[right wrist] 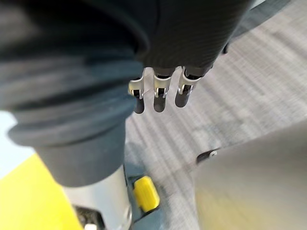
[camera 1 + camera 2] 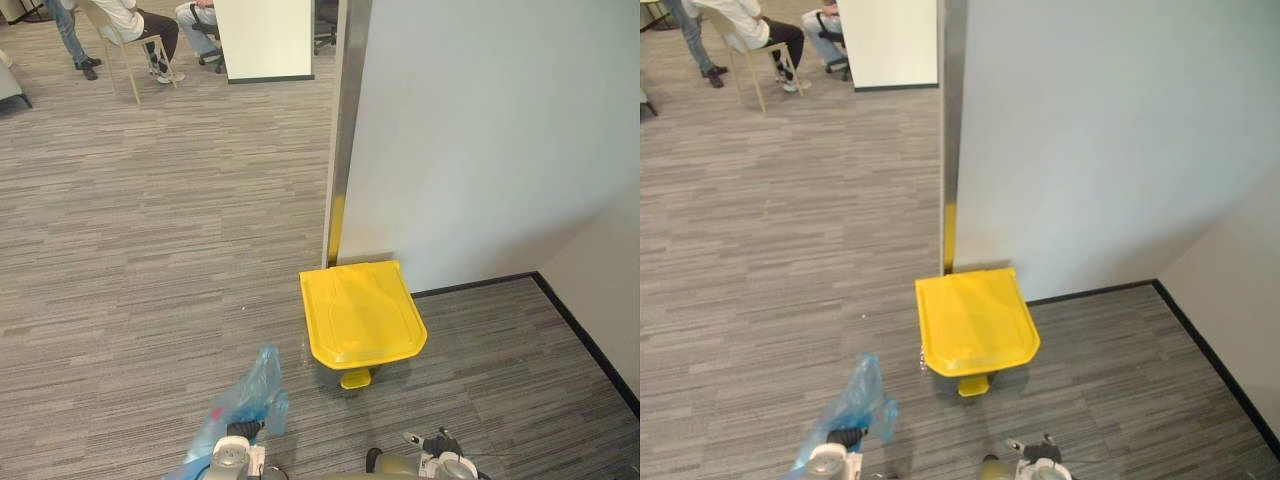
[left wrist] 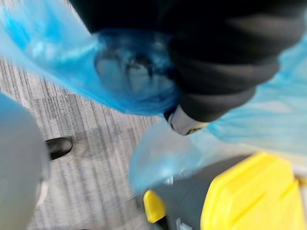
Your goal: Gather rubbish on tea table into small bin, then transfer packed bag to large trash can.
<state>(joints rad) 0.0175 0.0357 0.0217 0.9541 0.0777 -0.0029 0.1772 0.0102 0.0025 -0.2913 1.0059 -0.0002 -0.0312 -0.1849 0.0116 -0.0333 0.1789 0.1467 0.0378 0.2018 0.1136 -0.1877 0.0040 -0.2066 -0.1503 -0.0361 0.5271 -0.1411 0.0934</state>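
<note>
Blue bag (image 2: 245, 400) | clutched in left hand (image 3: 216, 81) | right hand (image 1: 159, 93) slack, empty | yellow bin (image 2: 362, 310) lid closed

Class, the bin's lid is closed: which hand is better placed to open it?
The right hand: empty, fingers relaxed, near the yellow lid; the left hand holds the blue bag.

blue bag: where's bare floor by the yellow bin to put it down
Widest bare carpet lies left of the yellow pedal bin, stretching past the blue bag. A narrower bare strip runs right of the bin to the black skirting. Behind the bin is tight: it backs onto the white wall.
</note>
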